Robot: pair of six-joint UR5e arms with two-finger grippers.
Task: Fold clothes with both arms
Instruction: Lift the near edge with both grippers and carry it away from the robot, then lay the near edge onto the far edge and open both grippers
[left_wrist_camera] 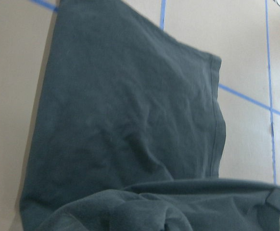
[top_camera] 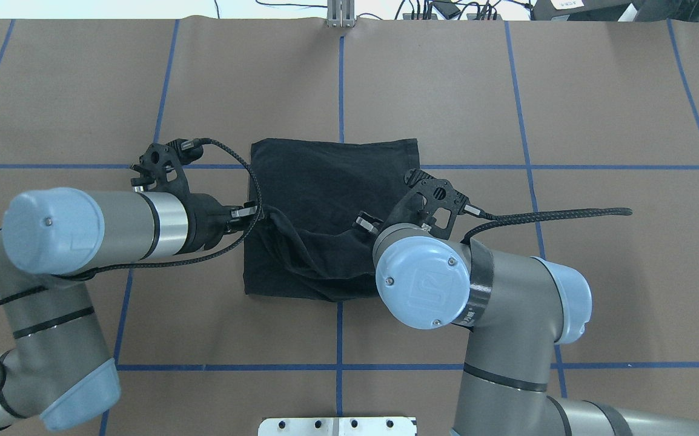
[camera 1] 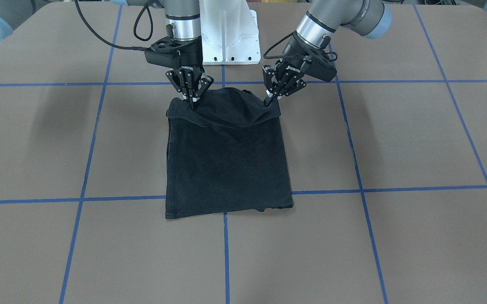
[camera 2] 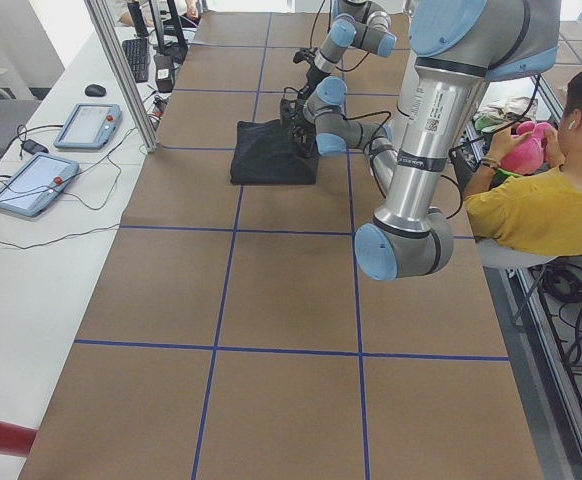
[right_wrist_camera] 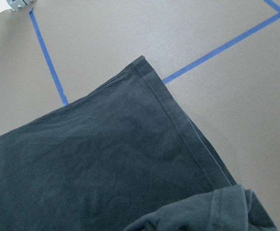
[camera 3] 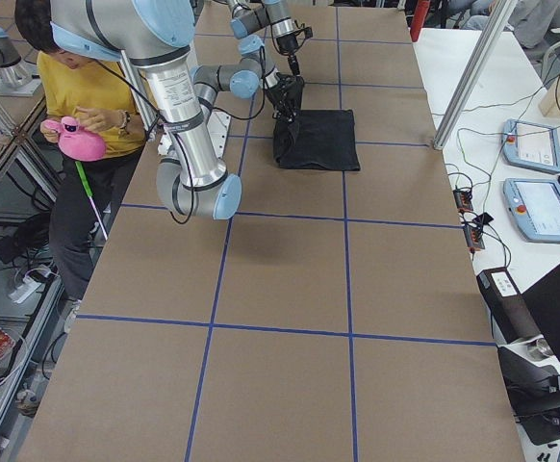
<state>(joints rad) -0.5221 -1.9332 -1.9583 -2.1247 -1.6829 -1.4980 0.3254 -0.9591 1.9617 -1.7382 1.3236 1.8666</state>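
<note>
The shirt (camera 1: 226, 164) lay at frame centre on the counter (camera 1: 395, 139). The fingers of the left gripper (camera 1: 272, 100) and right gripper (camera 1: 193, 102) were clenched on its upper corners. The cloth, soft and light, sagged between them, so the corners looked the best holds.

1. The black T-shirt (camera 1: 226, 169) is down on the table (camera 1: 395, 236) as a folded rectangle, plain black side up, and most of it is lying flat.
2. Its edge nearest the robot is up off the surface at both corners, and the cloth between them droops in a wrinkled sag.
3. The left arm (top_camera: 113, 221) comes in low from the side. The left gripper (camera 1: 270, 100) is tilted, fingertips pinched together on one raised corner.
4. The right arm (top_camera: 507, 284) bends in over the shirt. The right gripper (camera 1: 193, 102) points almost straight down, tips closed on the other corner.
</note>
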